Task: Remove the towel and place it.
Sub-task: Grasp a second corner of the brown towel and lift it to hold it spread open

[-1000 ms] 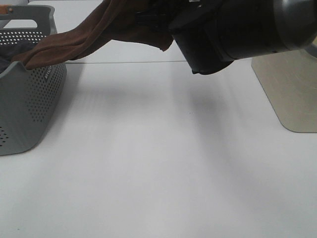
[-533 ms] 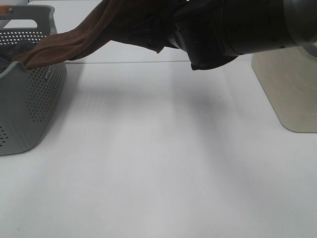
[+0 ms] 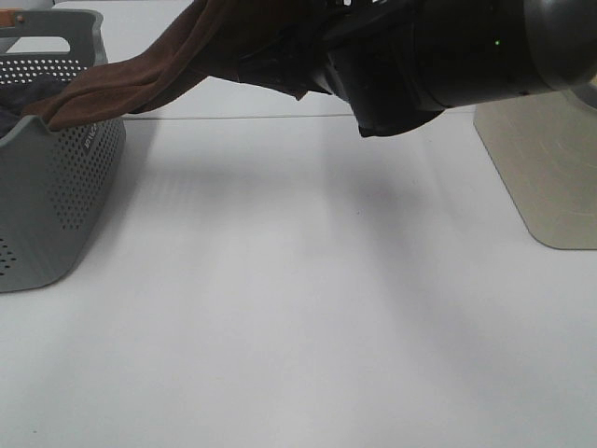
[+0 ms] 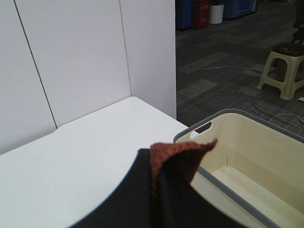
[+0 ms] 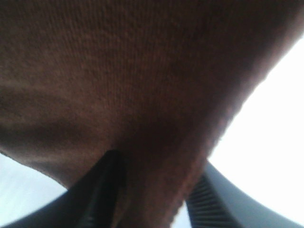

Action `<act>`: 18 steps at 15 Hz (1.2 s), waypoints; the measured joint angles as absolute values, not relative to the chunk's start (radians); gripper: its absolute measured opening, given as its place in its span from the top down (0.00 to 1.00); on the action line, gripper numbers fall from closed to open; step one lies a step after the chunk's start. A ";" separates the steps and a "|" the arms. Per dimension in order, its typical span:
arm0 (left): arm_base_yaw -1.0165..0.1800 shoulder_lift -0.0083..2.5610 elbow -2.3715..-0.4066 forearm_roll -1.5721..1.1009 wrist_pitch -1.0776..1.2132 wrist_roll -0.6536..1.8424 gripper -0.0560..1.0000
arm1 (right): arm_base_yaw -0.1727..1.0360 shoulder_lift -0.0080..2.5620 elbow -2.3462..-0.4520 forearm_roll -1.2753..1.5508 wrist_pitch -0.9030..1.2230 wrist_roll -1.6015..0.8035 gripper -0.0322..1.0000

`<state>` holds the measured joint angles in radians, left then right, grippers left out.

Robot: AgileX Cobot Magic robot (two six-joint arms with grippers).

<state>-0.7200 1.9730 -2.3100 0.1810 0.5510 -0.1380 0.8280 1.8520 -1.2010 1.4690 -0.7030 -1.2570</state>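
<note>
**Above a white counter, a brown towel hangs between basket and tools**

A smooth white counter (image 3: 298,317) fills the high view. The left wrist view shows white partition panels (image 4: 71,61) behind it, a grey carpeted floor and a beige plastic stool (image 4: 284,66) farther off.

The left tool (image 4: 155,161) is fully closed, its black jaws pressed together. A pointed corner of the large dark reddish-brown plush towel (image 4: 183,149) sticks out from between them. This tool is raised above the counter. Beyond it sits a cream plastic bin with a grey rim (image 4: 256,142).

The right tool (image 5: 156,164) is pushed into the same towel (image 5: 142,71), which covers almost the whole right wrist view. Its two dark ribbed fingers (image 5: 107,190) stand apart, one on each side of a hanging fold, with cloth filling the gap. Whether they are pressing on that fold cannot be told.

In the high view the bulky black right arm (image 3: 448,56) reaches in from the upper right. It lies roughly level and well above the counter, and its front end meets the bunched towel at the top middle. From there the towel (image 3: 140,79) slopes down to the left as a taut band. It crosses the rim of a grey perforated plastic basket (image 3: 56,187) at the left edge, and its lower end lies inside. A dark grey cloth (image 3: 33,96) shows in the basket beside it. No part of the towel touches the counter. A pale beige container (image 3: 541,177) stands at the right edge.
</note>
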 joint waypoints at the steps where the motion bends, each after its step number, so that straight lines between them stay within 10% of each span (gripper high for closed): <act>1: -0.720 1.973 -2.310 0.181 0.551 -0.138 0.95 | 0.828 1.852 -1.201 1.467 -0.699 -1.257 0.64; 4: -0.720 1.973 -2.310 0.181 0.551 -0.138 0.95 | 0.828 1.852 -1.201 1.462 -0.626 -1.293 0.96; 18: -0.713 2.021 -2.310 0.327 0.486 -0.422 0.95 | 0.828 1.661 -1.137 1.742 -0.628 -1.932 0.97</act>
